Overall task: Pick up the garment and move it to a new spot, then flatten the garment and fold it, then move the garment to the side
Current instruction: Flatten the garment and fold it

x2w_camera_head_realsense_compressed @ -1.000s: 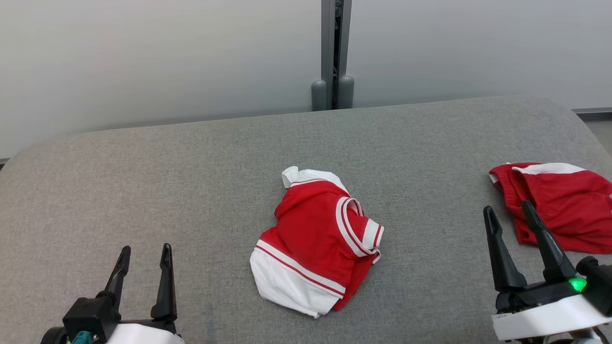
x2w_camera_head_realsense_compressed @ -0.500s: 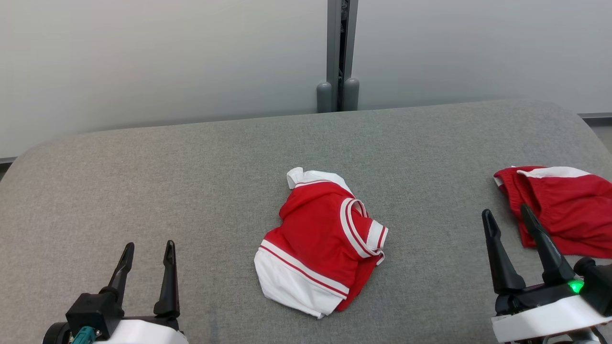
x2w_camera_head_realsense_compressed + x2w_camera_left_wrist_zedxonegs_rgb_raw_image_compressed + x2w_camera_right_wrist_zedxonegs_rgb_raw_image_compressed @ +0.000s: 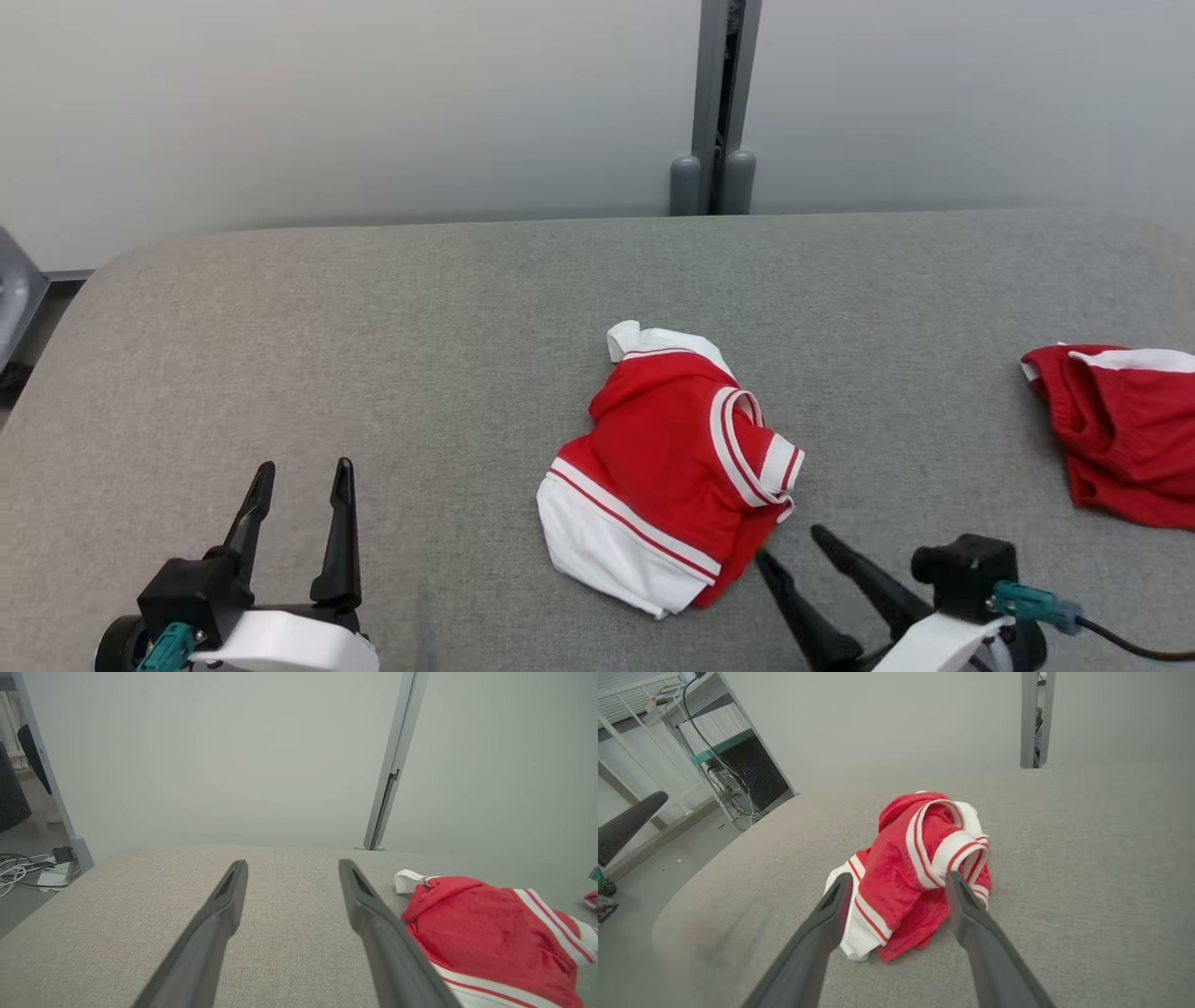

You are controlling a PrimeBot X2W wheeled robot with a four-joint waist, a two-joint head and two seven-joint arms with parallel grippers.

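A crumpled red garment [image 3: 667, 476] with white panels and red-and-white striped trim lies in the middle of the grey padded table [image 3: 373, 327]. My right gripper [image 3: 789, 543] stands open at the lower right, its fingers angled up-left, with the tips just short of the garment's near right edge. In the right wrist view the garment [image 3: 915, 868] lies right ahead between the spread fingers of that gripper [image 3: 899, 877]. My left gripper [image 3: 305, 467] is open at the lower left, apart from the cloth. In the left wrist view the garment [image 3: 486, 924] shows to the right of that gripper [image 3: 293, 863].
A second red and white piece of clothing [image 3: 1120, 429] lies at the table's right edge. A pale partition wall with a grey post [image 3: 714, 140] stands behind the table. Beyond the table's left edge lie cables on the floor [image 3: 28, 868] and a rack with equipment [image 3: 738, 765].
The head camera has turned, shifting the whole picture rightward. My right gripper has swung in from beside the second red piece and now points at the central garment's near right edge. The left gripper holds its place.
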